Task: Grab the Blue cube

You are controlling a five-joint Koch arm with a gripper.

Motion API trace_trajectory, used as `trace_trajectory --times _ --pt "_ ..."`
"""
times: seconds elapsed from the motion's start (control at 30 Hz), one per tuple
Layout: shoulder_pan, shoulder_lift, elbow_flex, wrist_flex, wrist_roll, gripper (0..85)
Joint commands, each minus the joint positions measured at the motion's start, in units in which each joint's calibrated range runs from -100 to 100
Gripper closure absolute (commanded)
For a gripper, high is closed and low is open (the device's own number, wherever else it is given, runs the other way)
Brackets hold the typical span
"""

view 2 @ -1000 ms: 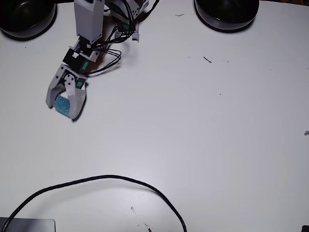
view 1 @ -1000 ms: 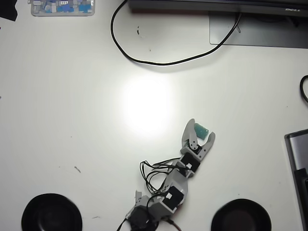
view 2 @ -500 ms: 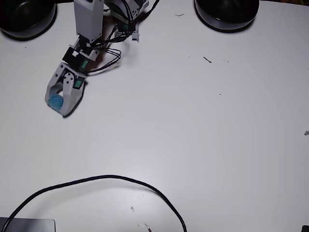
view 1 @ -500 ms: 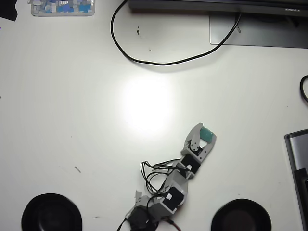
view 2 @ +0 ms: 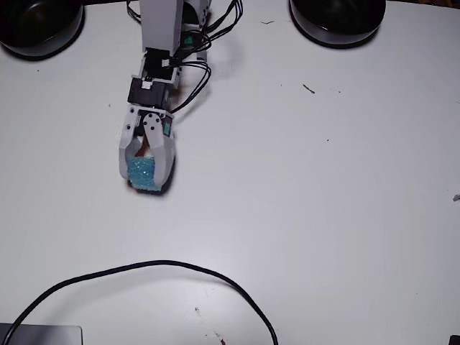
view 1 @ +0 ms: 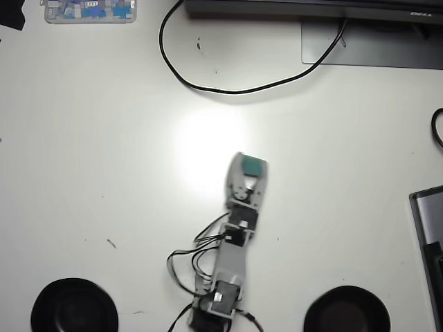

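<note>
The blue cube (view 1: 252, 167) is a small teal-blue block sitting between the fingers of my gripper (view 1: 249, 168) near the middle of the white table. In the fixed view the cube (view 2: 143, 172) fills the gap between the two grey fingers of the gripper (view 2: 146, 180), which press its sides. The cube rests at table level or just above it; I cannot tell which. The arm stretches from its base (view 1: 218, 304) at the table's near edge up to the cube.
Two black bowls (view 1: 74, 306) (view 1: 346, 310) stand either side of the arm's base. A black cable (view 1: 208, 88) loops across the far table. A monitor stand (view 1: 374, 45), a grey device (view 1: 430, 242) and a clear box of bits (view 1: 90, 10) sit at the edges.
</note>
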Motion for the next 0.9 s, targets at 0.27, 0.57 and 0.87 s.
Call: trace_trajectory --times 0.27,0.57,0.87 --pt "10.4 -15.01 2.88 -8.53 1.47 73.2" --pt "19.29 -21.46 11.85 -19.11 1.56 73.5" --pt "27.06 -25.98 14.5 -23.27 1.56 74.7"
